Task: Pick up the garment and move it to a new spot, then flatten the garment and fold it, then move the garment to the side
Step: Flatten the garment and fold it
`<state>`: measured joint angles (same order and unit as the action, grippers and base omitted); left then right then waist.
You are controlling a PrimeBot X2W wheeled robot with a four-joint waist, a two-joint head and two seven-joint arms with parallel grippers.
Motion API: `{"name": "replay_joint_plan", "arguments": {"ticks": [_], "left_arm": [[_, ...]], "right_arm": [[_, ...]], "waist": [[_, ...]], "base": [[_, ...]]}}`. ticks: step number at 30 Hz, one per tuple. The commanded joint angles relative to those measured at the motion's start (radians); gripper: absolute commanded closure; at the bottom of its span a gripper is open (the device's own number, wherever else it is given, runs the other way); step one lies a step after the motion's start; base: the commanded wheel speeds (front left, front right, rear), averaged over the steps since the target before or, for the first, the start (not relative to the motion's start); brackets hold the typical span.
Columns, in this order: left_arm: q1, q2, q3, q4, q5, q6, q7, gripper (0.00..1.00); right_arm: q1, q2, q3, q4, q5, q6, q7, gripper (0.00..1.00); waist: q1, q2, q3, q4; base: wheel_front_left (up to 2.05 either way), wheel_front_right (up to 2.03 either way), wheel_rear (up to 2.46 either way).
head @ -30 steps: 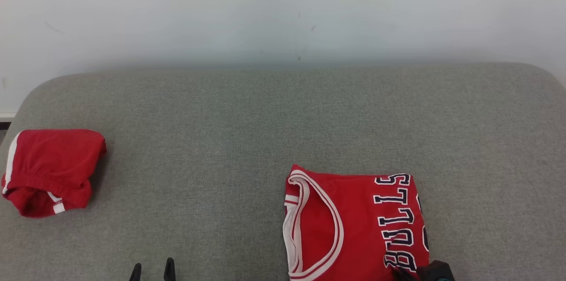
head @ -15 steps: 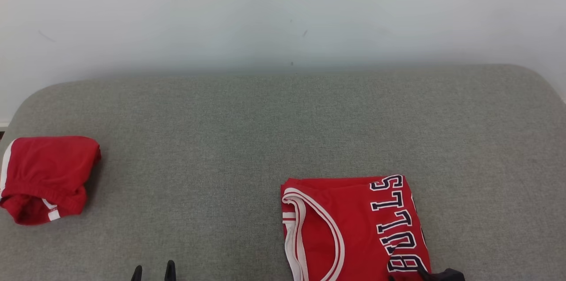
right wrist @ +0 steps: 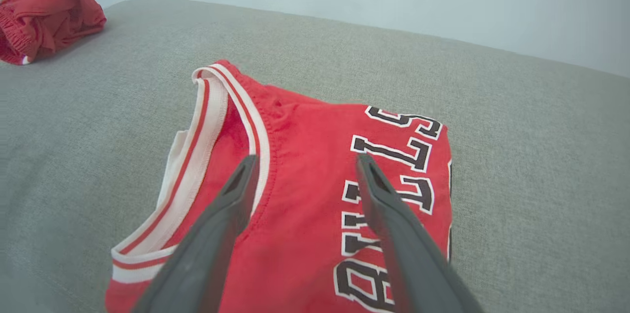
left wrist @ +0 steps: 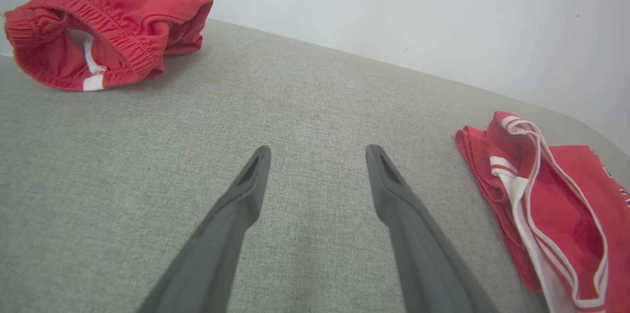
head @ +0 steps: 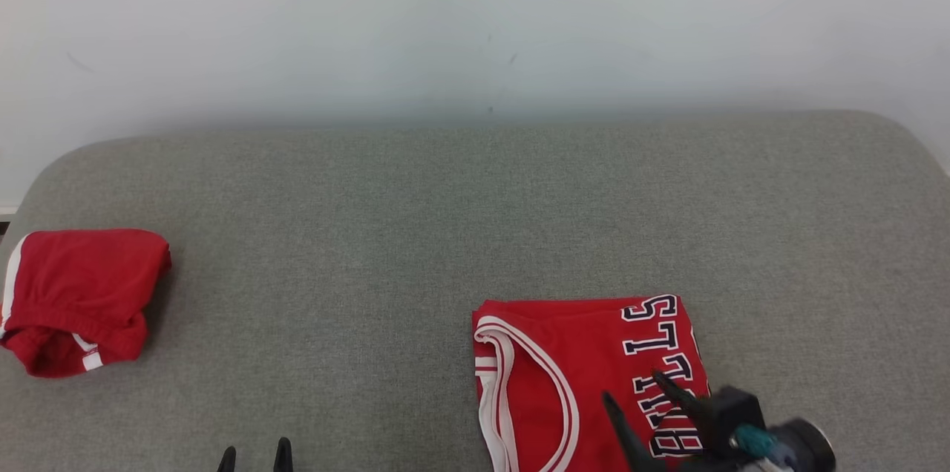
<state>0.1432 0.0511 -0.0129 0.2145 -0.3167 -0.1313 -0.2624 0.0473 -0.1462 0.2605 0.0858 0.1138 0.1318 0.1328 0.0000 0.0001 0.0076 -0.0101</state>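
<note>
Your right gripper [head: 631,387]: fingers spread wide with nothing between them, poised over the lettered end of the jersey; you cannot tell whether the tips touch the cloth. In the right wrist view [right wrist: 306,159] one finger lies over the neckline trim and the other over the dark letters.

Your left gripper [head: 255,450]: fingers also wide apart and empty, over bare fabric at the cushion's near edge, left of the middle [left wrist: 319,150].

Item, red jersey [head: 542,398]: folded into a compact rectangle, white-and-red striped neckline facing up, lettering running along its right side. It lies flat at the near edge of the grey cushion [head: 371,234], right of the middle [right wrist: 305,214] [left wrist: 561,214].

Item, red shorts [head: 82,294]: bundled loosely, white stripe showing, at the cushion's left edge, well apart from the jersey [left wrist: 108,8] [right wrist: 44,13].

Backdrop: pale wall [head: 445,12] behind the cushion's far edge.
</note>
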Motion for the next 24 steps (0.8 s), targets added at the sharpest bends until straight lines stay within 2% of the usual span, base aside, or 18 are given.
{"name": "replay_joint_plan", "arguments": {"ticks": [1,6,12,24], "left_arm": [[0.000,-0.001,0.002,-0.004,0.001,0.001,-0.003,0.00],[-0.020,-0.001,-0.010,-0.012,0.002,0.001,-0.003,0.00],[-0.037,-0.001,-0.020,-0.022,0.005,0.001,-0.003,0.00],[-0.057,-0.001,-0.035,-0.020,-0.002,0.001,-0.003,0.00]], "right_arm": [[-0.041,-0.007,0.018,-0.021,0.005,-0.003,0.032,0.00],[-0.147,0.000,0.069,0.002,0.023,-0.003,0.147,0.00],[-0.315,-0.002,0.140,0.124,0.073,-0.003,0.247,0.00],[-0.482,-0.019,0.227,0.305,0.133,-0.003,0.278,0.00]], "waist": [[0.0000,-0.0001,0.004,0.000],[0.0000,-0.0001,0.018,0.016],[0.0000,-0.0001,0.045,0.058],[0.0000,-0.0001,0.094,0.112]], "base": [[0.00,0.00,0.00],[0.00,0.00,0.00],[0.00,0.00,0.00],[0.00,0.00,0.00]]}}
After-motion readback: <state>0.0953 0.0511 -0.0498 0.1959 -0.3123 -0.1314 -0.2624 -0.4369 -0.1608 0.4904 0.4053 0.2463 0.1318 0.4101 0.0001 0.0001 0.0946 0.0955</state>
